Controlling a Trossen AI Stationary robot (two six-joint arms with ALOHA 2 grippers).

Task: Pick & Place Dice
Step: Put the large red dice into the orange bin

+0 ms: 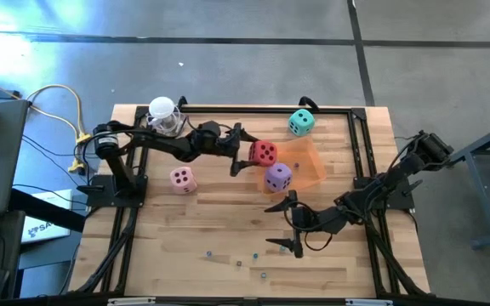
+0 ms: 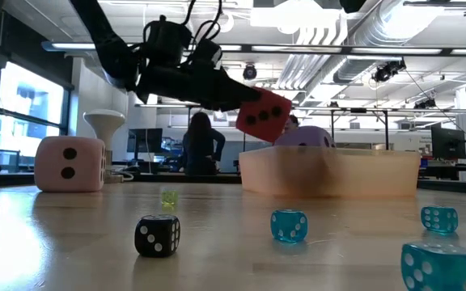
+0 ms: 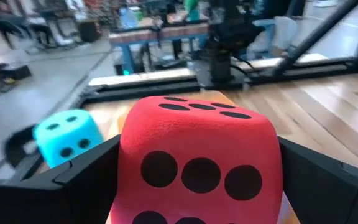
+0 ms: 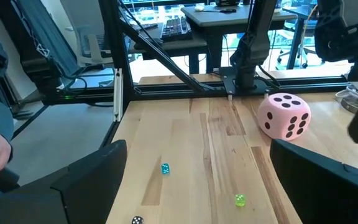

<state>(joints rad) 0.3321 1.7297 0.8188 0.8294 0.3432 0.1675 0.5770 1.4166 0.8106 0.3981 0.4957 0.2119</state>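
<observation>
My left gripper [image 1: 250,154] is shut on the red die [image 1: 264,153], held above the left edge of the translucent orange tray [image 1: 310,167]. The purple die [image 1: 278,177] sits on the tray's near left part. Near the far edge, the teal die [image 1: 301,122] rests on the wood. At the left, the pink die [image 1: 183,179] also lies flat on the table. My right gripper [image 1: 284,224] stands open over the near middle of the table, with nothing between its fingers. My left gripper pinches the red die between its two fingers, one on each opposite side face [image 3: 124,180]. The fingers [image 3: 73,180] come in level from the table's left. The die [image 2: 263,114] is lifted clear of the table, slightly tilted, with pips facing the wrist camera.
Several tiny dice lie scattered on the near part of the table, such as a black one [image 2: 156,236] and a blue one [image 2: 288,225]. A white funnel-shaped thing [image 1: 163,115] stands at the far left corner. A black frame rail [image 1: 360,144] borders the table.
</observation>
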